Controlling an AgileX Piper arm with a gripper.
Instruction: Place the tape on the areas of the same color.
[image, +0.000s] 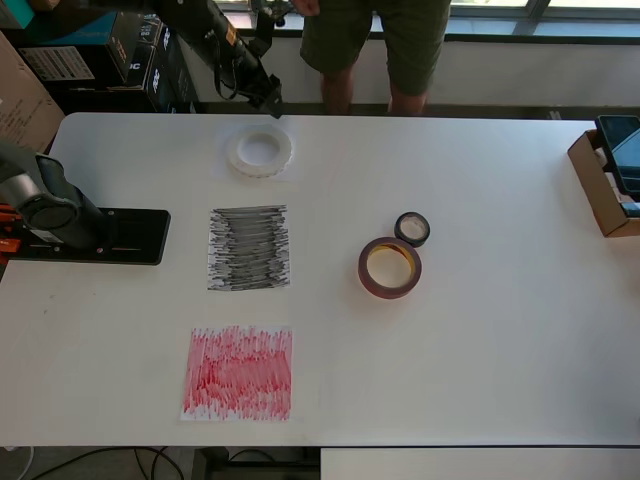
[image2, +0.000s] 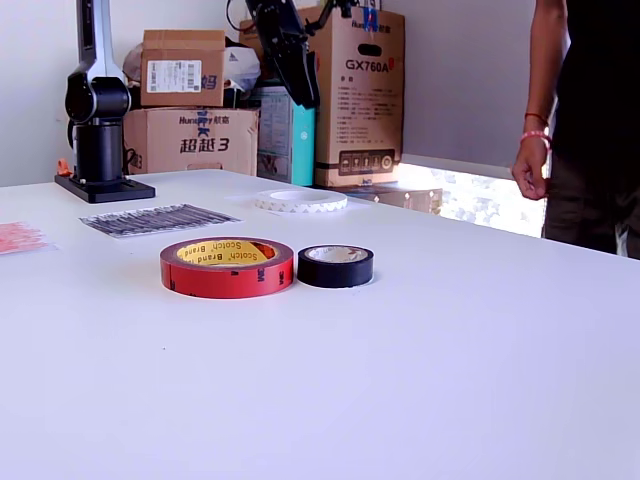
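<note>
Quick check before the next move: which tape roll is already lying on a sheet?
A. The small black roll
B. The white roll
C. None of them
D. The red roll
B. In the overhead view the white roll lies on the white sheet, while the red roll and the small black roll sit side by side on the bare table, away from the black sheet and red sheet.

We see a black Piper arm (image: 215, 45) with grey joint housings, orange accents, a flat black base plate (image: 105, 236), and a dark tool (image: 268, 97).
</note>
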